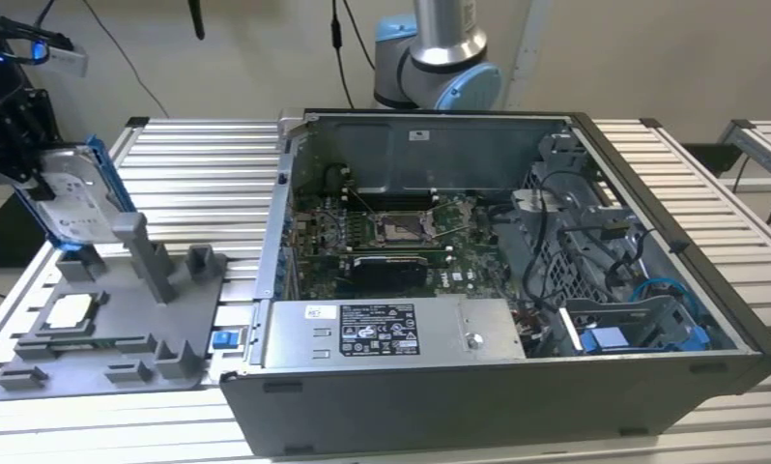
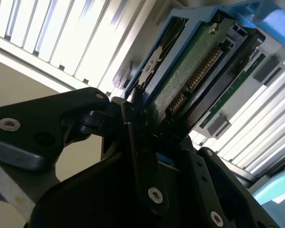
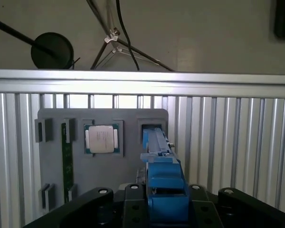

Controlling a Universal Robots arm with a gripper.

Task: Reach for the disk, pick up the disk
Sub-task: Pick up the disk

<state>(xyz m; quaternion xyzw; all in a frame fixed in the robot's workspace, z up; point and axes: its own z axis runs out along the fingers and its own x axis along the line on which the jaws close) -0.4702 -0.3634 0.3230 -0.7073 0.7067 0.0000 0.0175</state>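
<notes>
Blue-edged disk (image 1: 76,208) clamped in claw (image 1: 31,176) over grey fixture (image 1: 141,324); chip (image 1: 70,311) below, computer case (image 1: 489,401) near.

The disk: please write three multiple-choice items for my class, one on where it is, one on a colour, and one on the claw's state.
1. Where is the disk in the exterior view?
A. Inside the computer case
B. On edge at the grey fixture, at the exterior view's left
C. Flat on the slatted table

2. What colour is the bracket edging the disk?
A. Red
B. Bright blue
C. Yellow

3. What state is the claw in?
A. Open, away from the disk
B. Shut on nothing
C. Shut on the disk

Answers:
1 B: it stands on edge to the left of the open computer case.
2 B: blue runs along its edge in the first wrist view.
3 C: in both wrist views the claw clamps the disk's sides.
</notes>
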